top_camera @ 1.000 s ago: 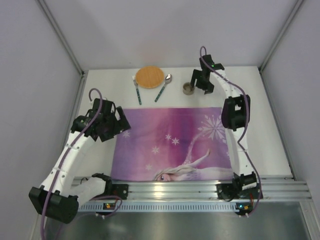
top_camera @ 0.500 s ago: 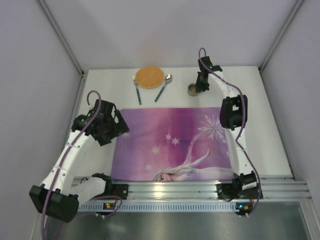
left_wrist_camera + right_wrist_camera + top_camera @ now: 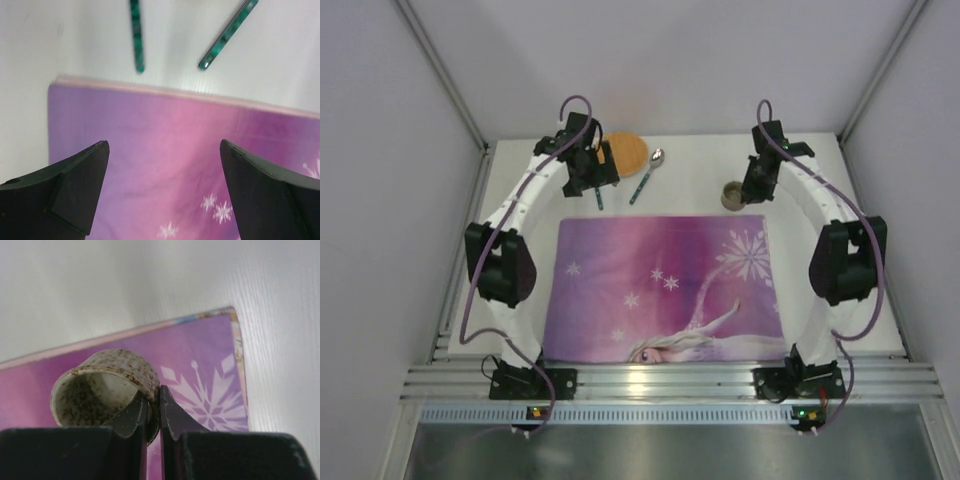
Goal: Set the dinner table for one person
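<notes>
Both arms [image 3: 523, 192] white with black joints [image 3: 500, 268] — purple cables [image 3: 576, 98], black jaws

No text, label, brand, number or sign can be read in any of the views. The only printed pattern is seen on the purple-pink rectangular placemat [image 3: 660, 285], laid on the large plain white rectangular tabletop [image 3: 690, 178]. White snowflakes and a cartoon princess figure are shown there, and no lettering can be made out among them.
</notes>
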